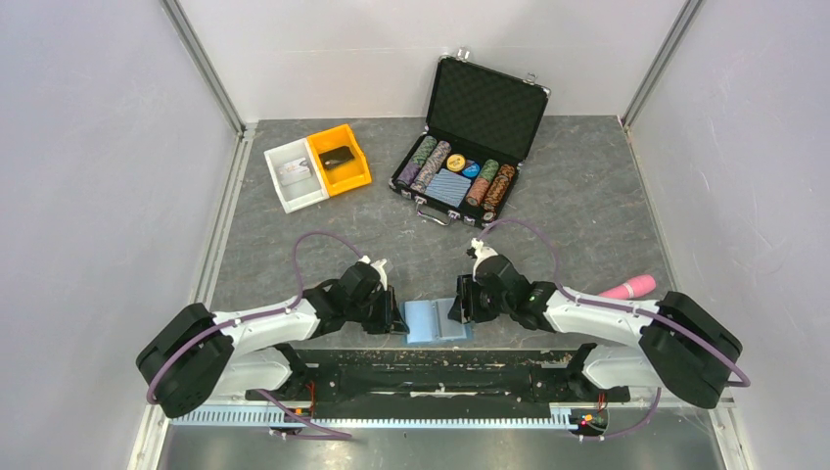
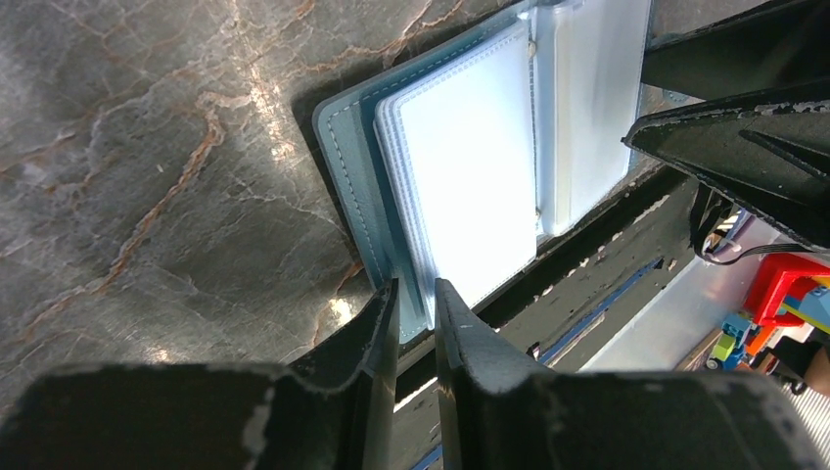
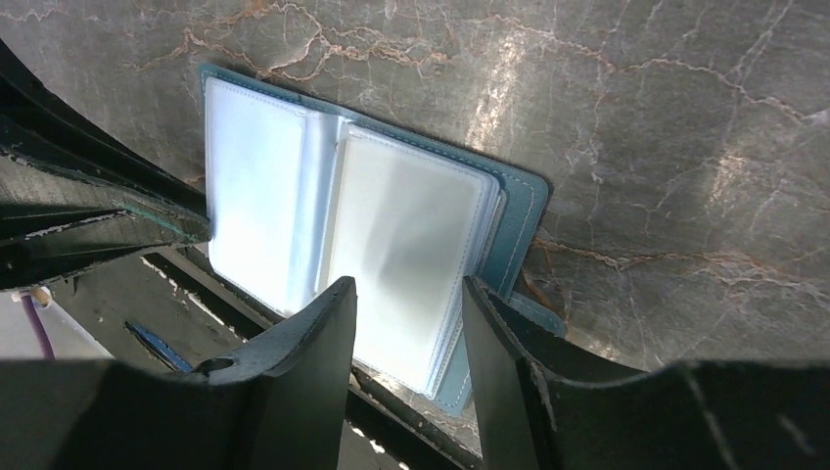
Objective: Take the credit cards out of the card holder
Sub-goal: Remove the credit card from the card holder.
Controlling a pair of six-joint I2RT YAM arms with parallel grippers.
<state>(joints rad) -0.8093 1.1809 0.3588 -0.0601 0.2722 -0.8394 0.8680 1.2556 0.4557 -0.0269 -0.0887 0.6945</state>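
Tabletop point(image 1: 587, 225), grey-veined between white walls point(image 1: 98, 147), carries open card holder point(image 1: 438, 321).

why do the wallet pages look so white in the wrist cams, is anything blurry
Left wrist: the card holder has its clear sleeves blown out white by glare, and there are bright streaks on the table. Right wrist: same glare on the left page, a grey shadow-like patch on the right one. Top external: even light, sharp.

No text, brand, number or sign can be read in any view. The clear sleeves of the card holder point(image 2: 470, 166) show blank. Any markings on the poker chips point(image 1: 431, 166) are too small to make out.
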